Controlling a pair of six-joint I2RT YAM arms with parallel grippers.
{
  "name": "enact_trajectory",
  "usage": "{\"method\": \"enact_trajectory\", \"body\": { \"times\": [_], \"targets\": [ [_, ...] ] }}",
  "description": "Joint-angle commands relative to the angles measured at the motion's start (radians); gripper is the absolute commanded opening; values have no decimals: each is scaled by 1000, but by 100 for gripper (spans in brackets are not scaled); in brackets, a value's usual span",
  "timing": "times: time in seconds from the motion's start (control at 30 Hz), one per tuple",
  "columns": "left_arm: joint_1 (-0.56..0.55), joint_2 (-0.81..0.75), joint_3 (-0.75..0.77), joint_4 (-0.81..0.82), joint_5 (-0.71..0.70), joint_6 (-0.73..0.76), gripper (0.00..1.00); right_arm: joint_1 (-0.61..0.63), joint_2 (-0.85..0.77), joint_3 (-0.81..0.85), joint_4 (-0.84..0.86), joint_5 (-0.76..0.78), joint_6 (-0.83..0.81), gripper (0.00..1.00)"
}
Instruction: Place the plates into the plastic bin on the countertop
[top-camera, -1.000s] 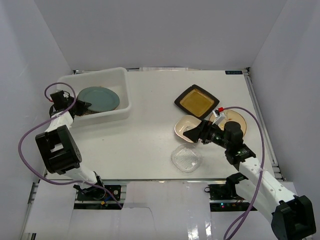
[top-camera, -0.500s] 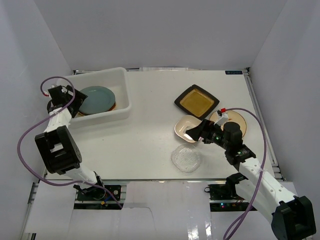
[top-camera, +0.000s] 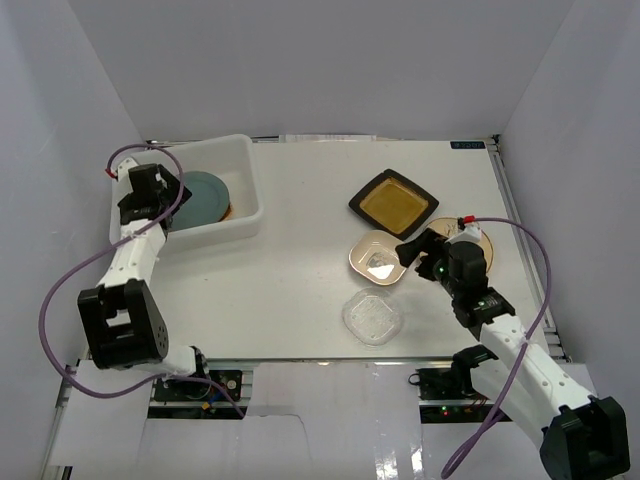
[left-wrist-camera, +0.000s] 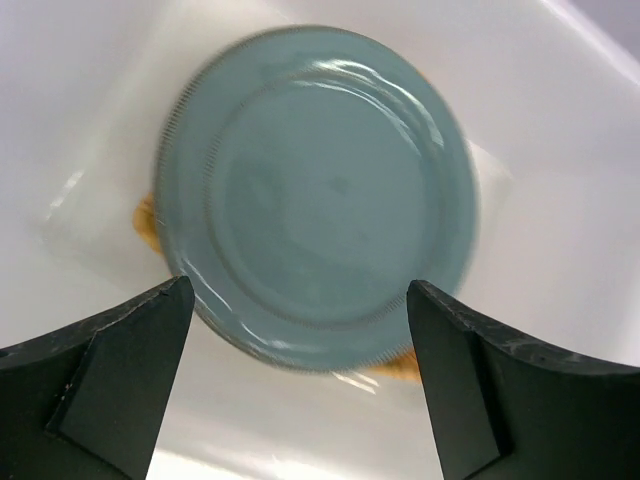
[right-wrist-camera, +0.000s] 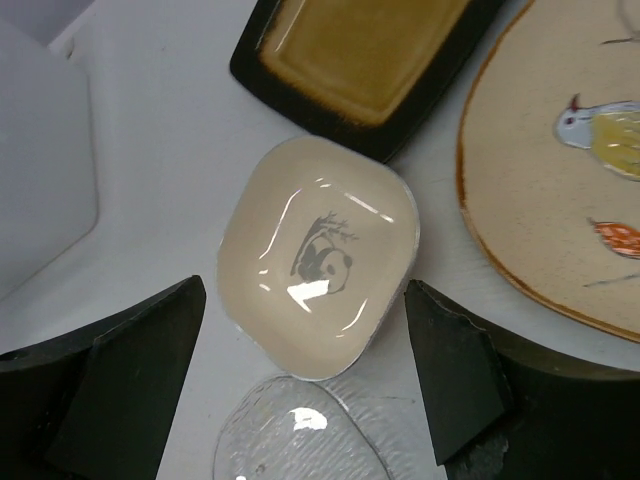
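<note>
The grey-blue plate (top-camera: 207, 195) (left-wrist-camera: 315, 190) lies flat in the plastic bin (top-camera: 245, 160) on top of an orange dish (left-wrist-camera: 146, 216) whose edges peek out. My left gripper (top-camera: 168, 196) (left-wrist-camera: 298, 385) hovers over the plate's near edge, open and holding nothing. On the countertop (top-camera: 300, 270) my right gripper (top-camera: 408, 250) (right-wrist-camera: 300, 375) is open above the cream squarish bowl (top-camera: 376, 258) (right-wrist-camera: 315, 265), one finger on each side with gaps showing. Around it lie the black square plate (top-camera: 393, 203) (right-wrist-camera: 360, 60), the clear glass dish (top-camera: 372, 317) (right-wrist-camera: 300, 445) and a cream bird-painted plate (top-camera: 478, 236) (right-wrist-camera: 560, 170).
The bin's white wall (left-wrist-camera: 560, 120) rises close round the left gripper. A corner of the bin (right-wrist-camera: 40, 150) shows at the left of the right wrist view. The bird-painted plate is partly hidden under the right arm. Metal rails (top-camera: 520, 250) edge the table.
The left gripper has opened and let the grey-blue plate down flat in the bin, then risen a little and turned. The right gripper has drawn back slightly over the cream bowl.
</note>
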Motion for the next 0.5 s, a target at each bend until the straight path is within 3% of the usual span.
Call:
{"method": "enact_trajectory", "body": {
  "times": [0.0,0.13,0.23,0.47],
  "targets": [
    [-75,-179,-53,57,58,-15,98,-45,-36,24,-24,224,51,87],
    [-315,-369,-138,129,317,-20,98,-160,-64,-5,-73,289,98,86],
    [-443,-433,-195,130,419,-33,98,-275,-67,-17,-108,304,114,85],
    [-569,-477,-317,132,721,-24,98,-507,-24,-89,-155,303,140,82]
  ]
}}
